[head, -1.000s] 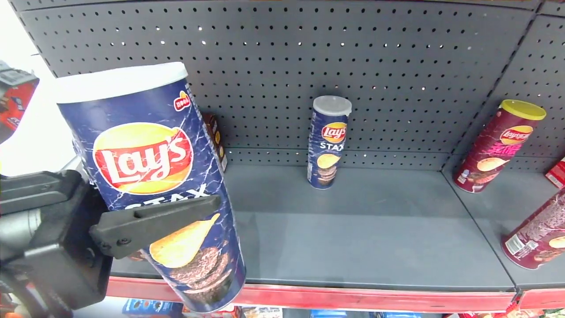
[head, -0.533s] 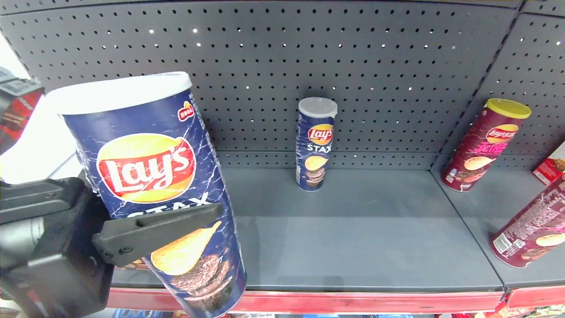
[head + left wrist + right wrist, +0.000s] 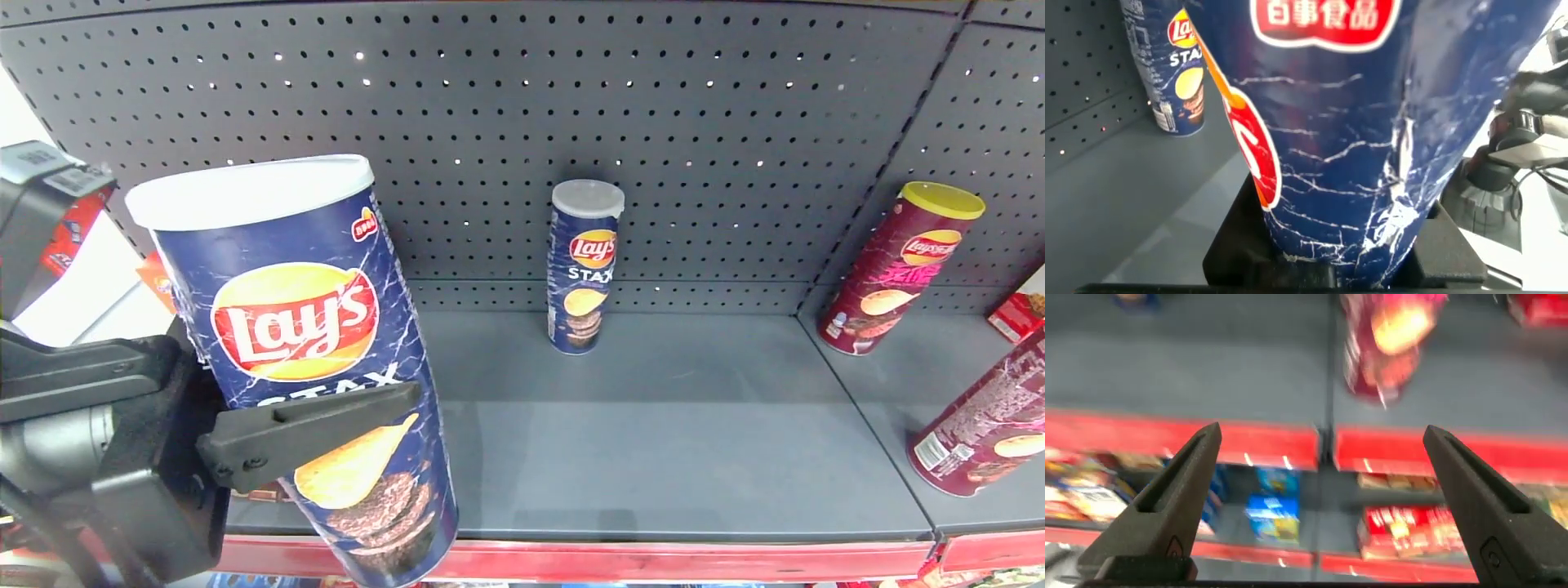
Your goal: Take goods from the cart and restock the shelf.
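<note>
My left gripper (image 3: 269, 408) is shut on a blue chip can (image 3: 302, 359) with a white lid, held upright and slightly tilted at the left front edge of the grey shelf (image 3: 669, 441). That held blue can (image 3: 1355, 122) stands close against the left wrist camera. A second blue chip can (image 3: 581, 265) stands at the back of the shelf by the pegboard, and the same second can (image 3: 1167, 69) appears in the left wrist view. My right gripper (image 3: 1323, 498) is open with nothing between its fingers, in front of the shelf's red front edge (image 3: 1249, 441).
A maroon can with a yellow lid (image 3: 898, 269) stands at the back right, and another maroon can (image 3: 988, 425) sits nearer the right front. Red boxes (image 3: 1020, 310) are at the far right. The middle of the shelf floor is bare. Lower shelves hold packaged goods (image 3: 1404, 531).
The held blue can and left gripper have shifted a little right and down toward the shelf. The head camera panned right, most of it early on.
</note>
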Controlling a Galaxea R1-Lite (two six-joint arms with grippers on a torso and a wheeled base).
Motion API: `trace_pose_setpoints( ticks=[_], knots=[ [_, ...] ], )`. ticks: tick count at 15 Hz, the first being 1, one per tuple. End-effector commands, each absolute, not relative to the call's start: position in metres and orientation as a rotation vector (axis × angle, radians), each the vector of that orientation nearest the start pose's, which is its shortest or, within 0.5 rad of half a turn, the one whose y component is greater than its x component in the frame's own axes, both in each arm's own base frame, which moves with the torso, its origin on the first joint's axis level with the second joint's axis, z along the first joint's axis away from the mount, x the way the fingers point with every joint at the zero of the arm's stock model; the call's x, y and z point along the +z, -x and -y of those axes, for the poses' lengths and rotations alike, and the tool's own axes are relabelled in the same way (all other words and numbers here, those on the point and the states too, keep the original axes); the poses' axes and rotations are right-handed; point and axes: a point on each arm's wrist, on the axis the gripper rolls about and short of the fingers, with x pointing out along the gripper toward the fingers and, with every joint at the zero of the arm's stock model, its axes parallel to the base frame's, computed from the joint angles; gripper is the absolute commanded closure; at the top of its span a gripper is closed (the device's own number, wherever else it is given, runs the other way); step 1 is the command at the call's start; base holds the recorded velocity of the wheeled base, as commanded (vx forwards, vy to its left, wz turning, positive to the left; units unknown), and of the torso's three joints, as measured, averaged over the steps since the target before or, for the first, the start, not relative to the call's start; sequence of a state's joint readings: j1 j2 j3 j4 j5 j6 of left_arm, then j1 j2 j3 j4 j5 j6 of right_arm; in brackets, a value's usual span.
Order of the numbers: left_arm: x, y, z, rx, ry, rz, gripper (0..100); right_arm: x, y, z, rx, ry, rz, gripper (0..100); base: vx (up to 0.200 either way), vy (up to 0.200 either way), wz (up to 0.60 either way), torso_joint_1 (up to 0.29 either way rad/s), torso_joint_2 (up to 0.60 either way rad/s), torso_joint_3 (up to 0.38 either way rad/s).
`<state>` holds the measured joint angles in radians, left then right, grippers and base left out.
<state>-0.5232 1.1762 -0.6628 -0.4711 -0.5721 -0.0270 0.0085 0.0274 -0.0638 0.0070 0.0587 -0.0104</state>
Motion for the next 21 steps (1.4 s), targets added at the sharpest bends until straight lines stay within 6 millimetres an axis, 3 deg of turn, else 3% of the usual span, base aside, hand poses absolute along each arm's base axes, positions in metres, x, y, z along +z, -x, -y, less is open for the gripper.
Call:
trace_pose_setpoints(
  ticks=[1, 5, 7, 9, 13, 17, 18, 19, 21],
  knots=[
    [0.247, -0.145, 0.098, -1.092, 0.03, -0.076, 100, 0.19, -0.004, -0.004, 0.21, -0.052, -0.053, 0, 0.0, 0.0, 0.0, 0.0, 0.0, 0.0],
    [0.246, -0.145, 0.098, -1.094, 0.033, -0.077, 100, 0.21, -0.036, -0.013, 0.487, 0.134, -0.111, 0, 0.0, 0.0, 0.0, 0.0, 0.0, 0.0],
    [0.245, -0.146, 0.096, -1.081, 0.034, -0.08, 100, 0.217, -0.061, -0.025, 0.599, 0.145, -0.172, 0, 0.0, 0.0, 0.0, 0.0, 0.0, 0.0],
    [0.245, -0.147, 0.096, -1.082, 0.032, -0.079, 100, 0.222, -0.096, -0.05, 0.721, 0.143, -0.179, 0, 0.0, 0.0, 0.0, 0.0, 0.0, 0.0],
    [0.246, -0.152, 0.099, -1.084, 0.034, -0.087, 100, 0.216, -0.164, -0.085, 0.756, 0.15, -0.242, 0, 0.0, 0.0, 0.0, 0.0, 0.0, 0.0],
    [0.243, -0.152, 0.099, -1.085, 0.036, -0.099, 100, 0.213, -0.212, -0.108, 0.822, 0.137, -0.212, 0, 0.0, 0.0, 0.0, 0.0, 0.0, 0.0],
    [0.243, -0.152, 0.099, -1.085, 0.036, -0.099, 100, 0.213, -0.213, -0.109, 0.824, 0.137, -0.214, 0, 0.0, 0.0, 0.0, 0.0, 0.0, 0.0],
    [0.243, -0.152, 0.099, -1.084, 0.036, -0.099, 100, 0.214, -0.236, -0.118, 0.867, 0.13, -0.213, 0, 0.0, 0.0, 0.0, 0.0, 0.0, 0.0],
    [0.242, -0.152, 0.099, -1.096, 0.036, -0.101, 100, 0.214, -0.259, -0.123, 0.909, 0.127, -0.173, 0, 0.0, 0.0, 0.0, 0.0, 0.0, 0.0]
  ],
)
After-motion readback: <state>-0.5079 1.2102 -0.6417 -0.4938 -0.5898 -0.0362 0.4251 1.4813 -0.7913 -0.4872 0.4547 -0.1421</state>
